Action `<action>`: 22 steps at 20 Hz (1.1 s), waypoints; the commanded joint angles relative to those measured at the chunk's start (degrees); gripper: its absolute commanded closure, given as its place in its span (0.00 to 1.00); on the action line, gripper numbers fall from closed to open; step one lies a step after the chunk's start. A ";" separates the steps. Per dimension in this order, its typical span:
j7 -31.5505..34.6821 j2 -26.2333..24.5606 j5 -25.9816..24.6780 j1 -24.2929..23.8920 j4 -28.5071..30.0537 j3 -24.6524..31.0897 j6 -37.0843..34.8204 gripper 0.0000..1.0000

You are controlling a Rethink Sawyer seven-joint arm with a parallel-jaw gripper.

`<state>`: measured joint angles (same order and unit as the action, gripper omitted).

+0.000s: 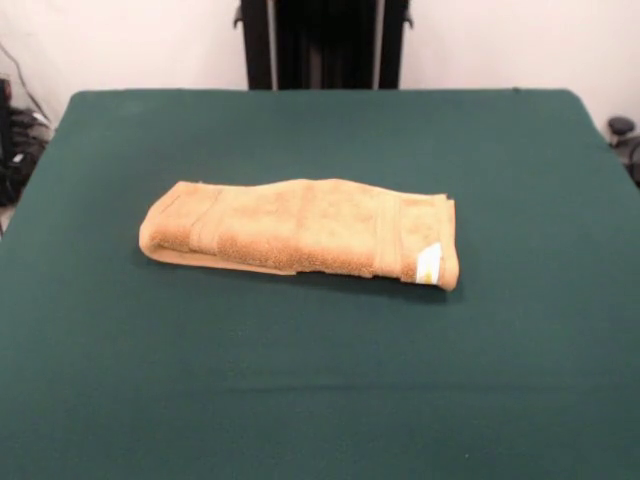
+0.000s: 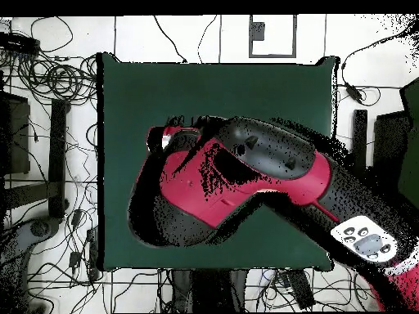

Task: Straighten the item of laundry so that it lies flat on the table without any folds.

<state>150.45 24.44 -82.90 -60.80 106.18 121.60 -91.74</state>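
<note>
The orange-tan towel (image 1: pixel 300 225) lies folded into a long thick bundle in the middle of the dark green table (image 1: pixel 320 390), with its long side running left to right. Its woven band borders show on top, and the small white care tag (image 1: pixel 428 263) sits at the right end. The front view shows no arm or gripper over the towel. In the overhead view the red and black arm (image 2: pixel 237 176) stretches across the middle of the table (image 2: pixel 245 90) and hides the towel. I cannot make out the gripper on it.
The robot's black pedestal (image 1: pixel 322 45) stands behind the table's far edge. Cables and equipment (image 2: pixel 49 82) lie on the floor around the table. Green cloth surrounds the towel on all sides.
</note>
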 commanded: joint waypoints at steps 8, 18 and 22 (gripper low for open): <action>11.62 11.84 7.83 4.17 -4.33 -14.63 4.04 0.00; 6.55 19.53 -1.01 7.36 -3.52 -22.19 13.49 0.00; 6.29 24.26 -4.34 8.52 -2.21 -24.20 16.86 0.00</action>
<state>150.45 42.69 -81.13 -56.34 101.42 108.84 -79.92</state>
